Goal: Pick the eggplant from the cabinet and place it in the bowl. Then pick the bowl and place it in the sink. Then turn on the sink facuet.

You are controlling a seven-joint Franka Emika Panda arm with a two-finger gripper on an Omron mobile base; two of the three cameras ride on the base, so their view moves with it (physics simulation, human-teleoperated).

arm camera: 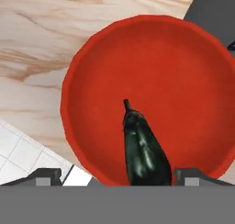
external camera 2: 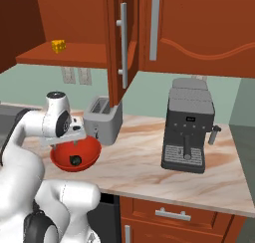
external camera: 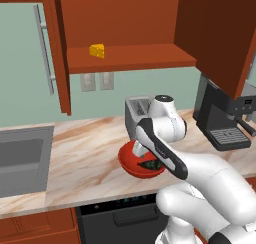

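One eggplant point(arm camera: 143, 152), dark and glossy, lies inside the red bowl point(arm camera: 151, 48), stem toward the bowl's middle, body toward the near wall. The bowl sits on the marble surface point(external camera: 85, 158) just in front of the toaster point(external camera 2: 103, 118), well apart from the sink point(external camera: 22, 158) off to the left.

Tool point(arm camera: 117, 176) hangs just above the bowl with its two tips spread wide, one on each side of the eggplant's fat end, gripping nothing; the eggplant looks loose between them rather than pinched.

Risks from here, as I judge them:
- Lifting straight up while a tip brushes the eggplant could drag it up the wall and out over the rim.
- The next grasp is on the bowl rim. It is thin and the wall slopes, so a shallow pinch could slip and tip the bowl, rolling the eggplant onto the surface.
- The toaster is almost touching the bowl's far side, so a grip taken there risks bumping it. The near or left rim looks safer.
- The carry to the sink is long, and a one-sided rim hold may let the bowl sag and spill.
- The cabinet point(external camera: 125, 23) door point(external camera 2: 121, 43) hangs open above, so a high swing could clip it.
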